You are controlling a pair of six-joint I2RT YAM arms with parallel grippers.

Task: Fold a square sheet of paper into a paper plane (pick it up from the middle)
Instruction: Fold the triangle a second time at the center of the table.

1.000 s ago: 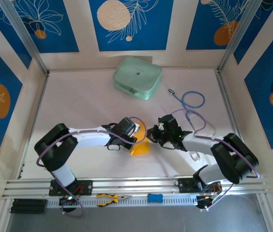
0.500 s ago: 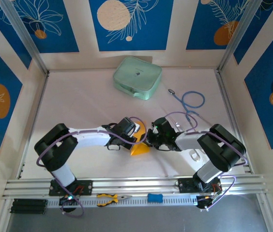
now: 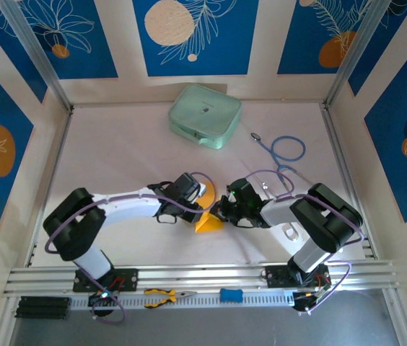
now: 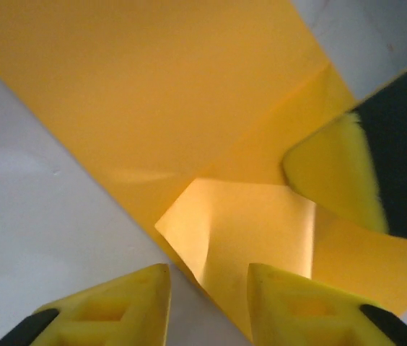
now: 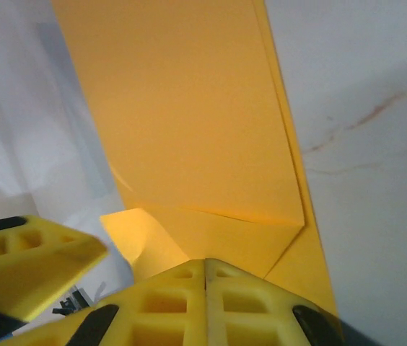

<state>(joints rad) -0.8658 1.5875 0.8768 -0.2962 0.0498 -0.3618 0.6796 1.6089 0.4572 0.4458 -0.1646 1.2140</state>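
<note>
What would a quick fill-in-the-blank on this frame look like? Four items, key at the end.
1. The left claw is ___, with a gap between its fingers.
2. The right claw is ___, its fingers pressed together.
3. The square sheet of paper lies ___ the two claws.
4. The pale green case sits at the ___ edge of the table.

Missing words: open; shut; between; far
</note>
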